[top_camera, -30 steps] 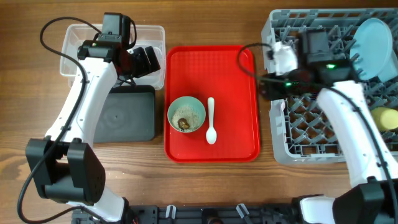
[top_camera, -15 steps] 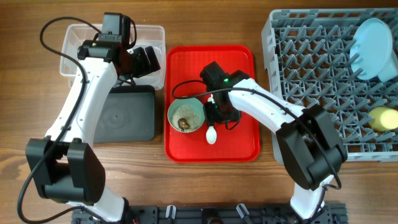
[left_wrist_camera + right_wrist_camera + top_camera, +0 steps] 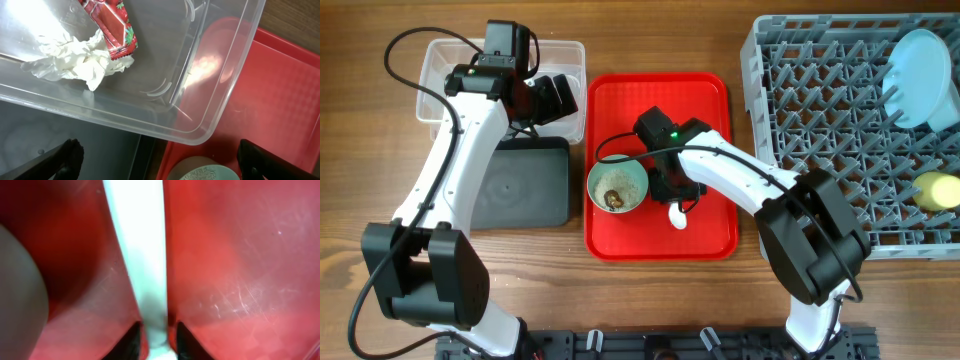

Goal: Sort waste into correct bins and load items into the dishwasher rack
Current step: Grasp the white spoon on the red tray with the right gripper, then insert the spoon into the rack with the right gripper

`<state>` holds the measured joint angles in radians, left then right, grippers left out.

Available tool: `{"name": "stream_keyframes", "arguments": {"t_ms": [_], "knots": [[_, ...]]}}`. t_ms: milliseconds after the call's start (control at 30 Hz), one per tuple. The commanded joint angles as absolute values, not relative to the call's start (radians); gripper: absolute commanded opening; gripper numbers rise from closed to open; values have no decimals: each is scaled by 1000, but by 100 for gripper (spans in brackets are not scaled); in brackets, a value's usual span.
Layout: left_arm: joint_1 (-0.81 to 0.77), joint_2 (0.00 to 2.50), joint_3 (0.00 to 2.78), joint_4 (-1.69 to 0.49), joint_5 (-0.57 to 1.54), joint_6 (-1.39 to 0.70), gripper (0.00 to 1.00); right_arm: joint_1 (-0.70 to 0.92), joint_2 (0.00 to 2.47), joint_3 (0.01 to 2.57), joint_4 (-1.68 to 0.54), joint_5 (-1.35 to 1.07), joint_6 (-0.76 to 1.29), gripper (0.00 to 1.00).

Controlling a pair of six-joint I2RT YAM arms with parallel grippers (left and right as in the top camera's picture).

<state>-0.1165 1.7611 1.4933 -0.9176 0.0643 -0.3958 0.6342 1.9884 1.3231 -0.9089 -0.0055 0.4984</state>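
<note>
The right tool (image 3: pixel 672 192) is closing around the white plastic spoon (image 3: pixel 677 216). Its fingertips (image 3: pixel 134 339) straddle the handle low over the red tray (image 3: pixel 705 100), just beside the pale green bowl (image 3: pixel 632 172), which holds rice crumbs (image 3: pixel 622 181) and a brown lump (image 3: pixel 613 199). The left tool (image 3: pixel 160 159) hangs released, jaws spread wide, over the clear tub (image 3: pixel 220 100), where the red-and-white wrapper (image 3: pixel 114 30) and white tissue (image 3: pixel 75 64) lie.
</note>
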Motion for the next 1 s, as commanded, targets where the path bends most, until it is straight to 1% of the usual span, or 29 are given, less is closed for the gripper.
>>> {"name": "stream_keyframes", "arguments": {"t_ms": [0, 100, 233, 267, 300, 400, 433, 500, 600, 633, 700, 800, 900, 967], "knots": [[-116, 1737, 1497, -918, 55, -405, 100, 636, 2008, 1326, -922, 19, 496, 22], [-116, 1737, 1497, -918, 55, -405, 100, 637, 2008, 1323, -923, 0, 448, 23], [-116, 1737, 1497, -918, 55, -405, 100, 636, 2009, 1276, -864, -12, 445, 24], [-116, 1737, 1497, -918, 55, -405, 100, 636, 2009, 1260, -844, -19, 442, 27], [-116, 1737, 1497, -918, 55, -405, 100, 636, 2009, 1260, -842, -19, 437, 27], [-116, 1737, 1497, -918, 55, -405, 100, 627, 2004, 1267, -850, -19, 434, 8], [-116, 1737, 1497, -918, 55, -405, 100, 619, 1997, 1274, -856, -19, 433, 4], [-116, 1737, 1497, -918, 55, -405, 100, 592, 1959, 1295, -881, -19, 414, 4], [-116, 1737, 1497, -918, 55, -405, 100, 523, 1824, 1304, -923, -18, 348, 4], [-116, 1737, 1497, -918, 55, -405, 100, 483, 1752, 1304, -949, -18, 299, 4], [-116, 1737, 1497, -918, 55, -405, 100, 386, 1615, 1304, -992, -19, 184, 4], [-116, 1737, 1497, -918, 55, -405, 100, 225, 1488, 1303, -1042, -18, 90, 4], [-116, 1737, 1497, -918, 55, -405, 100, 85, 1491, 1300, -1064, -19, -40, 4], [-116, 1737, 1497, -918, 55, -405, 100, 39, 1518, 1300, -1077, -19, -106, 4]]}}
